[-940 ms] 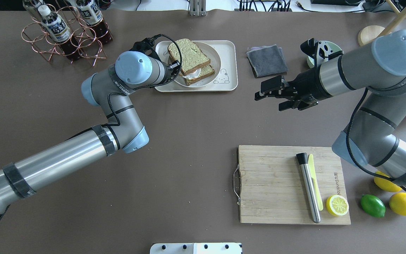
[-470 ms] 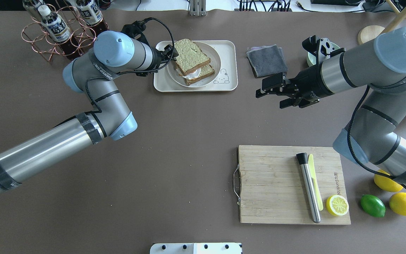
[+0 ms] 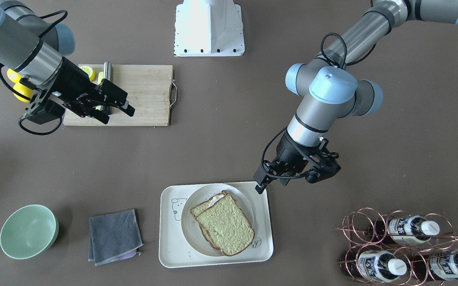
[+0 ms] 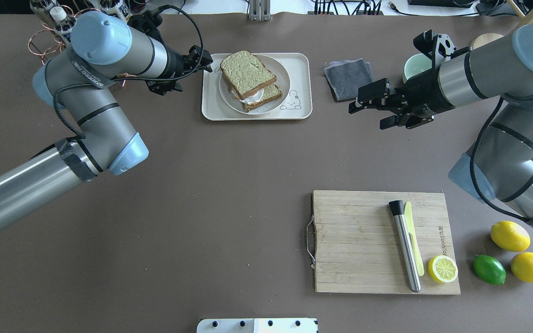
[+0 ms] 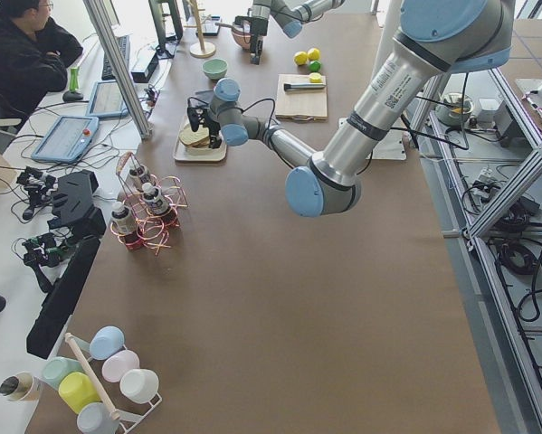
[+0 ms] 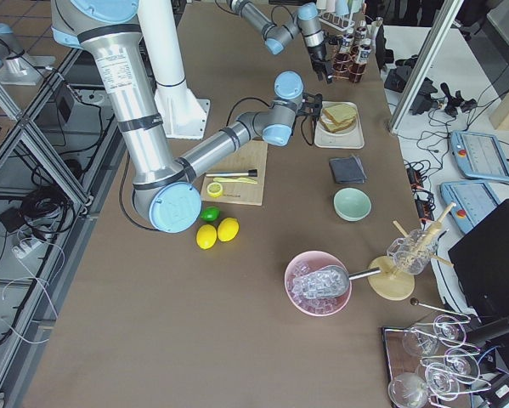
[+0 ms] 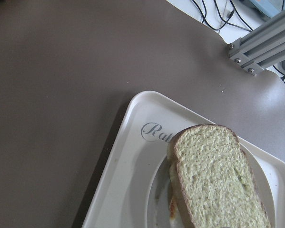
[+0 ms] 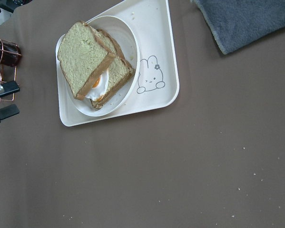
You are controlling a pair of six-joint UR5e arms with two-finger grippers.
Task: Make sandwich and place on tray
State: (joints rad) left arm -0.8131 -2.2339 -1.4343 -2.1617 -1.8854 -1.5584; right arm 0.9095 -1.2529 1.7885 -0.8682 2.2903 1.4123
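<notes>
The sandwich (image 4: 250, 81) has two speckled bread slices with a white egg (image 8: 98, 85) between them. It lies on a round white plate (image 4: 282, 78) on the cream tray (image 4: 257, 114). It also shows in the front view (image 3: 223, 224) and the left wrist view (image 7: 218, 175). My left gripper (image 4: 204, 62) is open and empty, just off the tray's left edge and apart from the bread. Its fingers (image 8: 4, 88) show in the right wrist view. My right gripper (image 4: 368, 113) is open and empty, above the table right of the tray.
A grey cloth (image 4: 350, 78) and a green bowl (image 3: 28, 230) lie right of the tray. A copper bottle rack (image 3: 404, 246) stands beside my left arm. A wooden cutting board (image 4: 359, 240) holds a metal muddler (image 4: 405, 245), a knife and a lemon half (image 4: 442, 269). Lemons and a lime (image 4: 488, 269) lie beside it.
My left gripper has drawn back to the left, off the sandwich and past the tray's edge. My right gripper has shifted a little right and away. The sandwich has not moved.
</notes>
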